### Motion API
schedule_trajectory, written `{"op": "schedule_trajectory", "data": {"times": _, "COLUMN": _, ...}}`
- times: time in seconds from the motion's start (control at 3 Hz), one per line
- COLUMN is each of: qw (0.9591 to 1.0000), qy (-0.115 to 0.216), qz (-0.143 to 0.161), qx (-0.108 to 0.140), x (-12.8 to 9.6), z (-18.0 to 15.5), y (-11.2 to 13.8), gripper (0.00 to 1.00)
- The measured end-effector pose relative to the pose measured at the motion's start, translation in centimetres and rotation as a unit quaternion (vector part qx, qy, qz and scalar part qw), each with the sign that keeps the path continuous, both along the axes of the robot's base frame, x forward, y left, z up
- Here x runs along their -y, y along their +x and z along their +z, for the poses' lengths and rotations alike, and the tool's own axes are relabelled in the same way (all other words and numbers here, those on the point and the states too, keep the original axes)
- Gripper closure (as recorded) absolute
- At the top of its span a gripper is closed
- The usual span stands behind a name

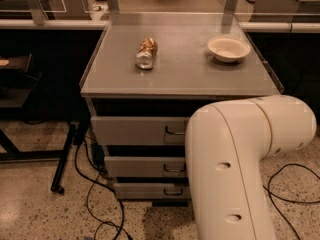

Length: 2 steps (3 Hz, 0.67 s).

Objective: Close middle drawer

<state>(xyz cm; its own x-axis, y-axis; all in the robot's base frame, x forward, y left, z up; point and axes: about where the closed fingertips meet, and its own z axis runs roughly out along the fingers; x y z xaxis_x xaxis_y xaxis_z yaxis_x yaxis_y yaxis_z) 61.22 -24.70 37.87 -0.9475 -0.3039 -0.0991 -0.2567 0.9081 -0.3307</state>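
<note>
Three grey drawers are stacked under the grey cabinet top [180, 76]. The middle drawer [140, 166] is the second one, with a small dark bar handle [174, 169] partly behind my arm. A dark gap shows above its front. The taller top drawer [132, 130] sits above it and the lowest drawer [145, 190] below. My white arm link [235, 169] fills the lower right and covers the right half of all three drawers. The gripper is out of view.
A crushed can [146, 53] lies on the cabinet top at centre left and a white bowl [228, 48] stands at its right rear. Black cables [92, 194] trail on the speckled floor. A dark stand leg [65, 159] slants at left.
</note>
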Motion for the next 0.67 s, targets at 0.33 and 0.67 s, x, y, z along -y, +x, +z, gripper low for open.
{"op": "schedule_trajectory", "data": {"times": 0.33, "qw": 1.0000, "qy": 0.000, "qz": 0.000, "qx": 0.000, "x": 0.00, "z": -0.01, "y": -0.01, "gripper": 0.00}}
{"op": "schedule_trajectory", "data": {"times": 0.67, "qw": 1.0000, "qy": 0.000, "qz": 0.000, "qx": 0.000, "x": 0.00, "z": -0.01, "y": -0.01, "gripper": 0.00}}
